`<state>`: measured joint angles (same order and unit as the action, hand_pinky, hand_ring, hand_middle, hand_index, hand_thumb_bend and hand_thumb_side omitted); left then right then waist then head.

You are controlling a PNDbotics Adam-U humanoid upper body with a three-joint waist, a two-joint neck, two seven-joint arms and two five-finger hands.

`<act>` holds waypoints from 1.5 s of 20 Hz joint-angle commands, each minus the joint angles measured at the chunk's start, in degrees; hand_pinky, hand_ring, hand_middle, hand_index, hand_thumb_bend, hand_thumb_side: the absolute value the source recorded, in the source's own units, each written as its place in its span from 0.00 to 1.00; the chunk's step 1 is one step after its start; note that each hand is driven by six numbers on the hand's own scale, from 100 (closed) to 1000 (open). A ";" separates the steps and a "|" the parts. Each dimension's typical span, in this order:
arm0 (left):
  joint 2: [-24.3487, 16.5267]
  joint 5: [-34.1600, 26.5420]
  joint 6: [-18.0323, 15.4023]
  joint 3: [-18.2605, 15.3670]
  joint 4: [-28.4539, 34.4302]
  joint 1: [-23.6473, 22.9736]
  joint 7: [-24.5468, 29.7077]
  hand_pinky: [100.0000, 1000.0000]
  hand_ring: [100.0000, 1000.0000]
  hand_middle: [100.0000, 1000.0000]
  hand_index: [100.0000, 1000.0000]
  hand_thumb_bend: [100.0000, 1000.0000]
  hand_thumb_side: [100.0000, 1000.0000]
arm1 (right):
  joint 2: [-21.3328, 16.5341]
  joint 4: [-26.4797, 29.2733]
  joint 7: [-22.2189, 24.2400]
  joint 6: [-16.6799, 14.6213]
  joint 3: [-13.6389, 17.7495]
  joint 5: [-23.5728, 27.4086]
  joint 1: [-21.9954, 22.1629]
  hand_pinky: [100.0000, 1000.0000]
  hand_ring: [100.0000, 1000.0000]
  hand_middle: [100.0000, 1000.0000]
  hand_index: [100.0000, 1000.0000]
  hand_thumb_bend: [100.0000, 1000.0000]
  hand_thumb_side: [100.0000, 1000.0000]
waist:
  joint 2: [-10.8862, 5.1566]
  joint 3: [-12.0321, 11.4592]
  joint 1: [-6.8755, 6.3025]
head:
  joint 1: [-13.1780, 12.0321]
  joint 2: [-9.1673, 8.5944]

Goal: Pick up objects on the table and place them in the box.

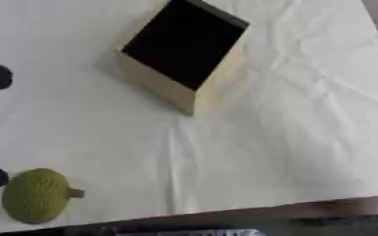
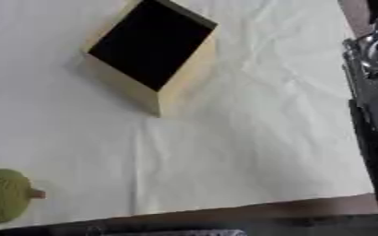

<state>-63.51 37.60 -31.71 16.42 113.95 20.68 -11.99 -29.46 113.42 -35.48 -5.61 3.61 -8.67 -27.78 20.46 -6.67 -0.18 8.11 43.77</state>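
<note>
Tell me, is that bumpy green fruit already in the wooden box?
Not yet. The green fruit lies on the white cloth near the table's front-left corner, well apart from the box, whose dark inside shows nothing.

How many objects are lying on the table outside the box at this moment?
1. A green bumpy fruit with a short brown stem lies near the table's front left corner, apart from the box. The box interior looks dark, so anything inside may be hidden.
</note>
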 commanded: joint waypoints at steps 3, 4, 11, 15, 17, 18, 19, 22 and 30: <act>-0.68 0.05 -0.06 0.83 0.64 0.91 8.03 0.63 0.63 0.68 0.88 0.56 0.55 | -0.96 1.17 0.00 0.06 0.22 -0.16 -0.88 0.78 0.64 0.65 0.80 0.35 0.58 | -1.15 0.09 -0.13 | -0.28 0.35; -0.59 -0.14 -0.20 1.07 0.64 1.00 9.49 0.63 0.64 0.69 0.89 0.58 0.54 | -0.96 1.17 0.02 0.05 0.21 -0.14 -0.89 0.78 0.64 0.65 0.80 0.34 0.58 | -1.15 0.11 -0.13 | -0.29 0.35; 0.15 -2.62 -1.84 2.59 0.64 1.77 19.26 0.65 0.66 0.71 0.91 0.66 0.53 | -0.95 1.17 0.06 0.07 0.13 -0.09 -0.96 0.78 0.64 0.64 0.79 0.34 0.59 | -1.16 0.15 -0.18 | -0.47 0.35; 0.22 -4.28 -2.48 2.54 0.64 2.21 23.41 0.66 0.67 0.71 0.91 0.70 0.49 | -0.94 1.17 0.04 0.08 0.09 -0.08 -0.98 0.78 0.64 0.64 0.79 0.34 0.59 | -1.15 0.11 -0.25 | -0.46 0.35; 0.30 -5.18 -2.65 2.66 0.64 2.38 25.54 0.67 0.68 0.71 0.91 0.72 0.45 | -0.93 1.17 0.03 0.08 0.07 -0.07 -0.98 0.78 0.64 0.64 0.79 0.34 0.59 | -1.14 0.12 -0.27 | -0.46 0.35; 0.35 -5.72 -2.70 2.74 0.64 2.44 26.70 0.67 0.68 0.71 0.91 0.72 0.42 | -0.93 1.17 0.00 0.08 0.07 -0.07 -0.97 0.78 0.64 0.64 0.79 0.34 0.59 | -1.15 0.14 -0.28 | -0.46 0.35; 0.38 -6.23 -2.75 2.78 0.64 2.50 27.85 0.67 0.68 0.71 0.91 0.73 0.40 | -0.93 1.17 -0.05 0.06 0.08 -0.07 -0.98 0.78 0.64 0.64 0.79 0.34 0.59 | -1.15 0.14 -0.29 | -0.44 0.35; 0.36 -7.53 -2.72 2.58 0.64 2.48 31.09 0.67 0.69 0.70 0.90 0.74 0.38 | -0.96 1.17 -0.16 0.00 0.07 -0.05 -0.94 0.78 0.64 0.64 0.79 0.34 0.59 | -1.18 0.11 -0.32 | -0.37 0.35; 0.57 -8.12 -0.50 2.01 0.64 2.38 36.83 0.62 0.65 0.63 0.88 0.75 0.38 | -0.93 1.17 -0.22 -0.01 0.07 -0.02 -0.77 0.78 0.64 0.64 0.79 0.34 0.59 | -1.20 0.01 -0.31 | -0.33 0.35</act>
<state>-61.99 29.94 -32.51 19.41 113.95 22.48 24.11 -29.46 113.42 -35.56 -5.70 3.45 -8.65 -27.99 20.46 -6.61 -0.39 7.76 43.77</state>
